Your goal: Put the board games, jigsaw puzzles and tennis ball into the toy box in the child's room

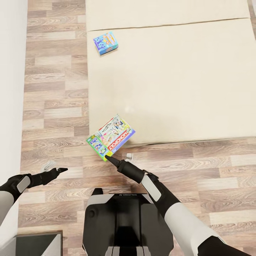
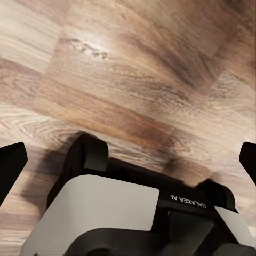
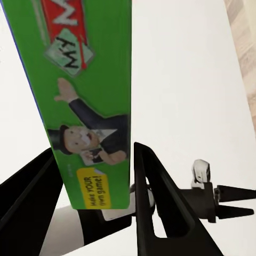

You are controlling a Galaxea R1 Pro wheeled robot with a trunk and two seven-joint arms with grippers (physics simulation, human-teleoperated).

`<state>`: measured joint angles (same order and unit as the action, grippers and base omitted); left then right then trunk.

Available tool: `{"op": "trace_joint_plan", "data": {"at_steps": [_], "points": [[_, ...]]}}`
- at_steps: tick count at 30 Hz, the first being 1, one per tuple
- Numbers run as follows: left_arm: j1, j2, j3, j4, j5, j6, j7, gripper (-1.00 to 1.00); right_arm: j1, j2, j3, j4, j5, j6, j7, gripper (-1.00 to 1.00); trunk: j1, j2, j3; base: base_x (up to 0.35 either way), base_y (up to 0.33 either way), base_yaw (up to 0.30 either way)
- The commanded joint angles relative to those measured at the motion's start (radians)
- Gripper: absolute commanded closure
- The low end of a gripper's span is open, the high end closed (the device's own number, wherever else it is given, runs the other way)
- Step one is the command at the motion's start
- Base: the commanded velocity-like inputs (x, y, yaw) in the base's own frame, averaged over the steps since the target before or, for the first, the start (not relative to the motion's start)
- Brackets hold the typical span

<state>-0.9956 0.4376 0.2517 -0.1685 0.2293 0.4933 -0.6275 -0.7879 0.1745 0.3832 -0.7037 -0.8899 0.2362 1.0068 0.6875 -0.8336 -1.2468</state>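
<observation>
A white wall (image 1: 10, 89) runs down the far left of the head view, and beside it lies the wood-plank floor (image 1: 53, 106), pale brown boards with grey and darker streaks. The small pale thing just beyond the left arm is its wrist camera. The left gripper (image 1: 60, 170) hangs low at the near left, above the floor and well apart from the bed, pointing right. In the left wrist view its two black fingertips (image 2: 10, 168) stand at opposite edges of the picture, spread wide with nothing between them, and beneath them show the floor planks and the robot's own grey and black base (image 2: 133, 213).

Moving right, the bed (image 1: 177, 81) fills the middle and right of the scene, its plain cream mattress smooth, with a seam crossing it at the far end. Near its far left corner lies a light blue board game (image 1: 106, 43), flat on the mattress and close to the left edge. At the near left corner of the bed a second board game (image 1: 112, 137), printed "MONOPOLY" with a green side, overhangs the mattress edge and tilts toward the floor. The right gripper (image 1: 107, 158) reaches up from the near centre and meets the box's near corner. In the right wrist view its black fingers (image 3: 154, 202) stand either side of the green edge (image 3: 85, 106) of the box, closed onto it. The small pale object (image 1: 128, 155) just right of that gripper is its own wrist camera.
</observation>
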Motion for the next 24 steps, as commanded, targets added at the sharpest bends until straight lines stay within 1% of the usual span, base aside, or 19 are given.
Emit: {"op": "trace_joint_plan", "data": {"at_steps": [1,24], "points": [[0.000,0.000,0.000,0.000,0.008,0.008,0.000,-1.00,-0.001,0.000,0.002,0.000,-0.010,0.010,0.003,1.00,-0.004,0.007,0.003,0.000,0.000,0.000],[0.000,-0.006,0.000,0.000,0.007,0.008,-0.001,-1.00,0.000,0.000,0.001,-0.002,-0.010,0.008,0.000,1.00,-0.092,0.168,0.075,0.000,0.000,0.000]]}}
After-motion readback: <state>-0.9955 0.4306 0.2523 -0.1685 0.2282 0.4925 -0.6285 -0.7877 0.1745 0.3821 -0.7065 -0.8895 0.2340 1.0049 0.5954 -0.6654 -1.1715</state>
